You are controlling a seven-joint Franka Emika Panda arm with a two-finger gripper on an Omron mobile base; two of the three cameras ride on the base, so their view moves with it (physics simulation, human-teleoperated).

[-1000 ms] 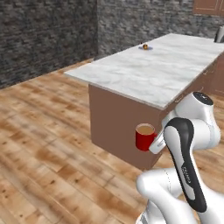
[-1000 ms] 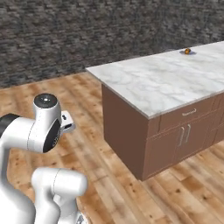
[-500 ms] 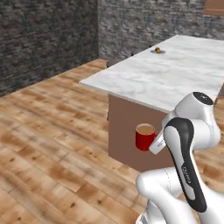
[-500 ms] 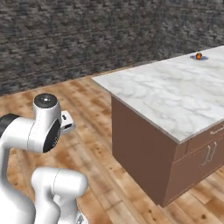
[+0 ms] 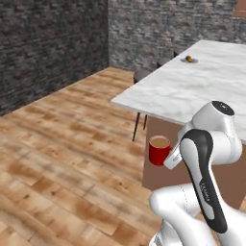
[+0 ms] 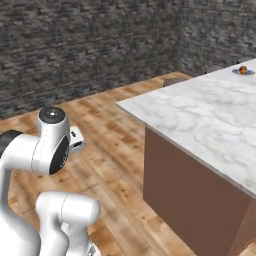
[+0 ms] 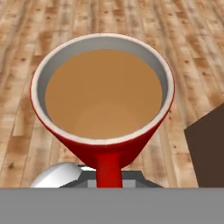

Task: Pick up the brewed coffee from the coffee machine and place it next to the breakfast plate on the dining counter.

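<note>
Wooden plank floor and dark stone walls surround the scene. The gripper (image 5: 169,157) is closed on the handle of the red mug of coffee (image 5: 159,150), held upright over the floor, just beside the dining counter's (image 5: 192,91) near edge. Far along it sits what looks like the breakfast plate (image 5: 189,59), well apart.

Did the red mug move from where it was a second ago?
Yes: the mug sits at the same spot beside the robot's arm, while the counter shifts across the picture because the whole base is driving.
</note>
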